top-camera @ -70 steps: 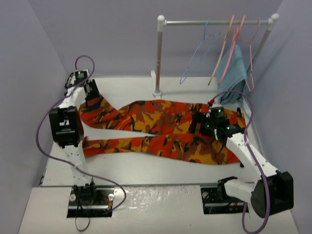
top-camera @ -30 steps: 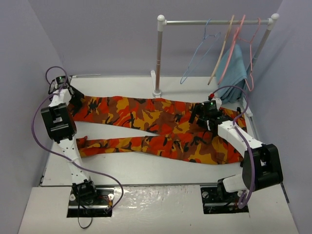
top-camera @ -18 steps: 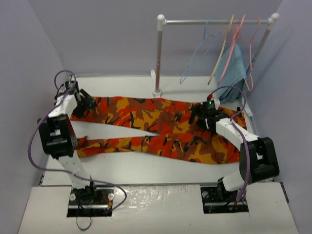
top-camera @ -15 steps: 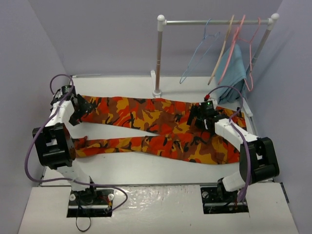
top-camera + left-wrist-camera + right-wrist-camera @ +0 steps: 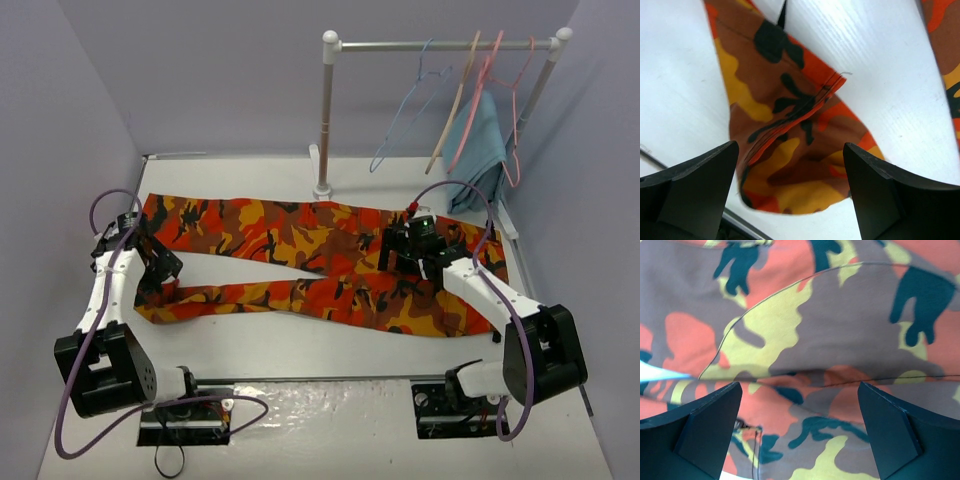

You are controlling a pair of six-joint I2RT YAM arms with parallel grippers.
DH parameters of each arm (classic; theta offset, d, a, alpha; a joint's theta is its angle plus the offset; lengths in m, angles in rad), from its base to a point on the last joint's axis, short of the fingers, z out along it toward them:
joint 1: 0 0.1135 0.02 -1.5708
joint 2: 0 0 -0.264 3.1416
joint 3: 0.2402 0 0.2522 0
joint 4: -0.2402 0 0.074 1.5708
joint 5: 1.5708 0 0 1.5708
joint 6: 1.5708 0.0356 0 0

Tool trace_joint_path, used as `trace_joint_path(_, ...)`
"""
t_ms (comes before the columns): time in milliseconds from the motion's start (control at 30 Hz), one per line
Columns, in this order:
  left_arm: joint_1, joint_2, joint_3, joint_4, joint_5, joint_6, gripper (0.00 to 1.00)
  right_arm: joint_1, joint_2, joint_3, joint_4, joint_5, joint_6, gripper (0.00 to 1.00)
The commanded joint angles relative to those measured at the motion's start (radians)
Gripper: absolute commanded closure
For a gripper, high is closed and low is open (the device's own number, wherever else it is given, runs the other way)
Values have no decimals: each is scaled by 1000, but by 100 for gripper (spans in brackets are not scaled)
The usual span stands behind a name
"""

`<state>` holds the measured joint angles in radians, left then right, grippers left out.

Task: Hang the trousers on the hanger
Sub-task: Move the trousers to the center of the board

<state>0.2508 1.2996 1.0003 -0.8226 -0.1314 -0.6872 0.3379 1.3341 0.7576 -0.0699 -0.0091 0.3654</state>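
Orange trousers [image 5: 300, 240] lie under left gripper [image 5: 156, 272], right gripper [image 5: 398, 252]; jaws wide.

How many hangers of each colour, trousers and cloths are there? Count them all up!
light-blue wire hanger: 1
tan wooden hanger: 1
pink hanger: 2
camouflage trousers: 1
teal-blue cloth: 1
Total: 6

Wide-spread tool [image 5: 797, 432] fingers frame the camouflage trousers [image 5: 805, 330].
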Motion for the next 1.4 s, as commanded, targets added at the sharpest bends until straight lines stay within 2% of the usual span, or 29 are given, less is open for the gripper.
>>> trace_joint_path(0,2,-45,-12,-62,-53,-21,16,17,-64,-24,9,-23,-26,1)
trace_joint_path(133,2,-17,-37,-45,-44,-36,17,19,-102,-42,9,-30,-24,0)
trace_joint_path(233,2,-5,-61,-15,-40,-41,21,18,-119,-50,9,-33,-23,0)
trace_joint_path(400,-1,22,-96,56,8,-54,39,18,-135,-57,9,-31,-20,0)
trace_joint_path(433,-1,31,-100,66,23,-57,45,18,-135,-57,9,-30,-19,0)
trace_joint_path(467,-2,41,-102,88,42,-62,57,18,-137,-57,9,-28,-18,0)
trace_joint_path(533,-4,55,-71,125,66,-60,95,19,-146,-54,6,-25,-17,0)
trace_joint_path(567,-7,61,-54,144,78,-51,100,20,-150,-54,5,-22,-16,0)
trace_joint_path(767,-45,54,240,262,139,20,100,18,-177,-43,-5,-1,-17,0)
trace_joint_path(900,-45,-68,269,379,187,67,100,18,-200,-29,-17,5,-17,0)
trace_joint_path(967,-47,-107,229,397,190,84,100,18,-205,-29,-19,5,-17,0)
trace_joint_path(1067,-44,-171,8,456,193,61,100,21,-199,-32,-21,-7,-20,0)
trace_joint_path(1200,-44,-255,-178,435,142,-22,100,21,-193,-32,-26,-21,-23,0)
trace_joint_path(1267,-45,-302,-288,371,40,-101,92,20,-199,-37,-31,-29,-23,0)
trace_joint_path(1367,-43,-338,-337,235,-56,-198,78,20,-202,-44,-33,-42,-21,0)
